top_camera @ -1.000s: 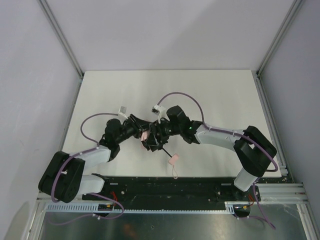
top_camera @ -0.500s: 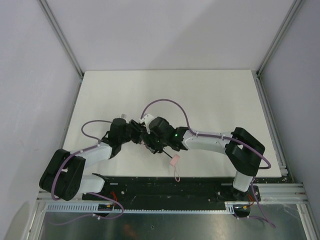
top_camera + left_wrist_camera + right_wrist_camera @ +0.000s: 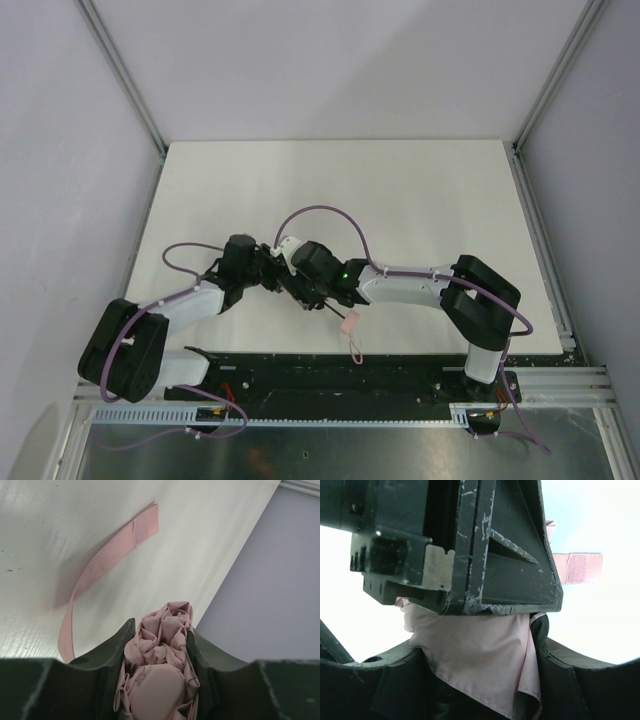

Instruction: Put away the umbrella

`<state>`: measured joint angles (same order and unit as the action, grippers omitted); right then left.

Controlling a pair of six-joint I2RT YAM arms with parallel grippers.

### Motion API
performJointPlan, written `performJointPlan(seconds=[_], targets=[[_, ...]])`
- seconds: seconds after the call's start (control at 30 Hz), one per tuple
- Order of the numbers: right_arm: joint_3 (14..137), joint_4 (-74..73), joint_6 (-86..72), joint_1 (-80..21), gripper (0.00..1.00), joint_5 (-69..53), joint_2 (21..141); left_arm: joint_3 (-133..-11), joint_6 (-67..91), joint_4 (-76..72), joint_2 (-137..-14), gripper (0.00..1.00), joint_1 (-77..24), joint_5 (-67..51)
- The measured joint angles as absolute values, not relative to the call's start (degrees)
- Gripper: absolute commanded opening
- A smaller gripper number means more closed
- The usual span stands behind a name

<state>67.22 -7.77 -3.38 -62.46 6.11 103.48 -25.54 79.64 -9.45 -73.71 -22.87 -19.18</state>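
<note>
The umbrella is a bunch of pale pink fabric with a smooth pink cap, and my left gripper is shut on it. Its flat pink strap trails across the table ahead. In the right wrist view a fold of the same fabric fills the gap of my right gripper, touching both fingers, right under the left gripper's black body. From above, both grippers meet over the canopy and hide it. Only the black shaft, pink handle and wrist strap show.
The white table is walled by grey panels and metal rails on both sides. The black mounting rail with the arm bases runs along the near edge, just below the handle. The table's edge lies close to the left gripper.
My right arm has lowered its gripper, still over the canopy against the left gripper, its jaws narrowing. The left gripper moved lower, still holding.
</note>
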Motion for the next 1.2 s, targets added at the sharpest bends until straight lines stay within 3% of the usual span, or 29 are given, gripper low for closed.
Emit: performJointPlan(seconds=[0.1, 0.13, 0.33, 0.43, 0.73, 1.07, 1.2], targets=[[67.22, -7.75, -3.31, -62.19, 0.0, 4.93, 103.48, -25.8, 79.66, -8.71, -73.69, 0.02, -22.87, -19.18], [67.22, -7.79, -3.33, -62.02, 0.0, 4.21, 103.5, -25.91, 79.66, -8.38, -73.67, 0.08, -22.87, -19.16], [67.2, -7.38, -5.32, -58.72, 0.0, -4.6, 103.28, -27.24, 79.02, -6.26, -73.03, 0.71, -22.92, -18.65], [66.35, -5.85, -8.12, -55.37, 0.0, -11.68, 102.37, -27.92, 77.87, -7.09, -70.72, 0.83, -23.03, -19.66], [60.64, 6.17, -20.69, -45.34, 0.0, -31.18, 96.75, -26.68, 77.19, -22.15, -66.32, 0.83, -22.61, -23.27], [57.69, 18.17, -33.41, -42.24, 0.0, -43.03, 96.49, -25.58, 77.1, -33.04, -67.68, 0.81, -22.2, -27.42], [57.23, 20.86, -35.81, -41.69, 0.0, -44.99, 96.49, -25.58, 76.97, -35.35, -68.16, 0.71, -21.98, -28.77]])
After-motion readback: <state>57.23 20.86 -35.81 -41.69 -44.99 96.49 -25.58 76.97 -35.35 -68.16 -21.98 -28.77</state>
